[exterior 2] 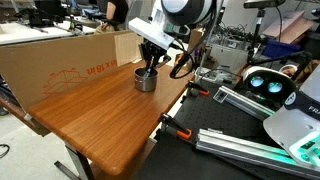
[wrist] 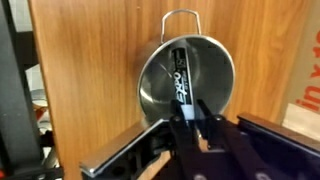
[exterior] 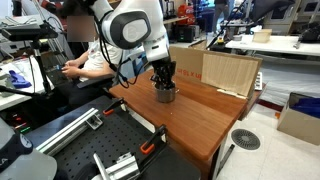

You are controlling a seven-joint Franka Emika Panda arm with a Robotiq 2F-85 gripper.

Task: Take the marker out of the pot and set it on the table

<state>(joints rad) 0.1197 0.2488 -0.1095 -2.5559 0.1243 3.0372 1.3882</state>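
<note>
Reddish-brown wood made up the table (exterior 2: pixel 95 125). In both exterior views the steel pot (exterior 2: pixel 146 82) stood on it toward the end near the cardboard, with bare top on every side. The widest free stretch ran from the pot toward the near corner (exterior 2: pixel 110 160). A cardboard box (exterior 2: pixel 70 60) stood along one long edge, and in an exterior view a cardboard panel (exterior: pixel 230 72) stood upright on the table's far side, apart from the pot (exterior: pixel 166 96). A black bench with metal rails (exterior: pixel 100 150) lay just beyond the opposite edge.

The gripper (exterior: pixel 163 82) hung straight over the pot with its fingers reaching down past the rim. In the wrist view the marker (wrist: pixel 181 80) lay inside the pot (wrist: pixel 218 70), tilted across the shiny inner wall with its far end up near the wire handle (wrist: pixel 180 14). The gripper (wrist: pixel 190 125) had its jaws drawn narrow, clasping the marker's near end. The pot's rim stood close on both sides of the fingers.
</note>
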